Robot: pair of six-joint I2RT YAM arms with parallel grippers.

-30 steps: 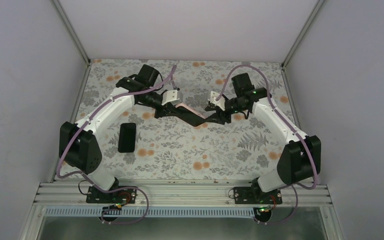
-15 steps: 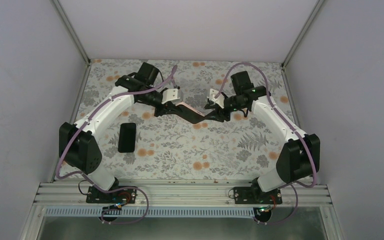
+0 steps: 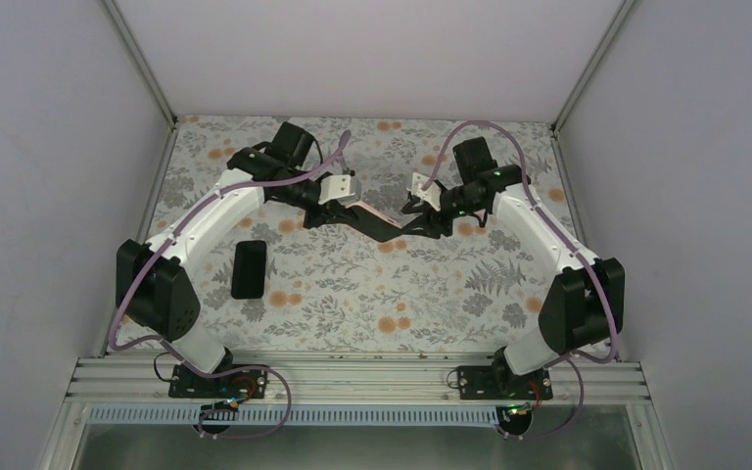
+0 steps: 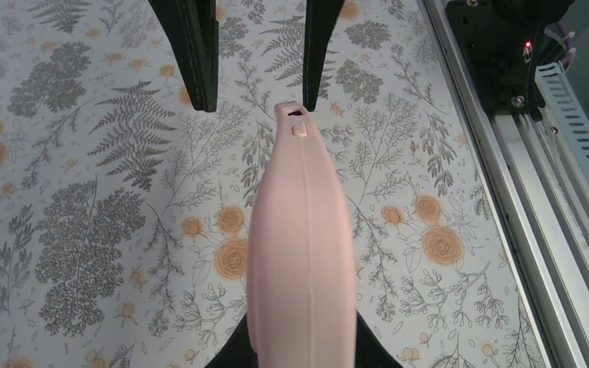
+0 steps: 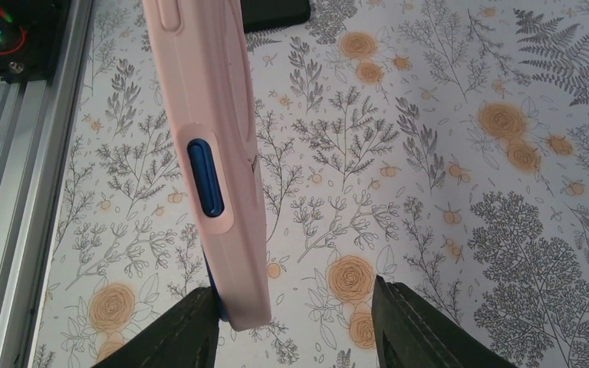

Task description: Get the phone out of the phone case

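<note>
A pink phone case (image 4: 301,230) is held above the table between my two grippers, edge-on to both wrist cameras. A blue phone (image 5: 204,178) shows through the case's side cutout and at its lower edge. My left gripper (image 4: 303,354) is shut on one end of the case. My right gripper (image 5: 291,291) is open at the other end. The case end rests against its left finger (image 5: 180,330), and the other finger (image 5: 418,326) stands well apart. In the top view the case (image 3: 360,210) spans from the left gripper (image 3: 357,217) to the right gripper (image 3: 406,227).
A black rectangular object (image 3: 248,269) lies flat on the floral tabletop (image 3: 352,304) between the arms; it also shows in the right wrist view (image 5: 276,11). The aluminium rail (image 3: 352,377) with the arm bases runs along the near edge.
Both grippers and the case have barely moved. The grips look the same.
</note>
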